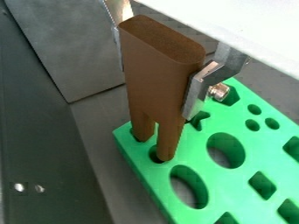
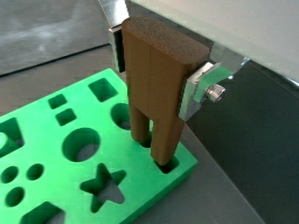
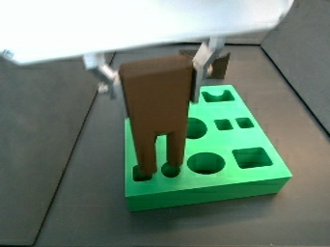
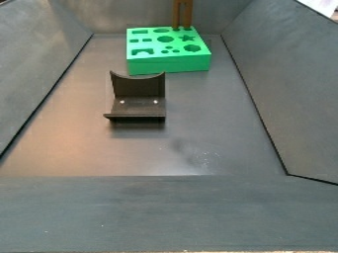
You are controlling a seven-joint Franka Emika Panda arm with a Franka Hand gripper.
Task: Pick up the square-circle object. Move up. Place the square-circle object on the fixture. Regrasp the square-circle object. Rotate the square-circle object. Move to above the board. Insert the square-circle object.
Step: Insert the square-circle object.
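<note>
Your pincer (image 2: 158, 74) is clamped on the upper part of the square-circle object (image 2: 158, 87), silver fingers (image 2: 201, 87) pressed on its two narrow sides, directly above the near corner of the board (image 2: 59, 166). The block hangs upright, long axis vertical, straight below the pincer, its two prongs pointing down. In both wrist views the prong tips still hover just above cut-outs at the board's edge; I judge the insertion not yet begun, since all of the prong length still shows above the green surface. So what the coming move turns on is plain: the way in is straight down along the block's own axis, after a small sideways shift to line the prongs up with the holes.

A side view shows the same thing: the square-circle object (image 3: 161, 111) stands erect at the front corner of the board (image 3: 245, 178), both prongs just above holes near the left edge. How deep the holes run is hidden.

The fixture (image 4: 134, 99) stands on the floor well apart from the board (image 4: 165, 49), beyond it from that camera, and out of your path. The slanted grey walls of the enclosure rise near the board, yet nothing lies between the block and its holes. Any tilt could bind the prongs, so keep it plumb.
</note>
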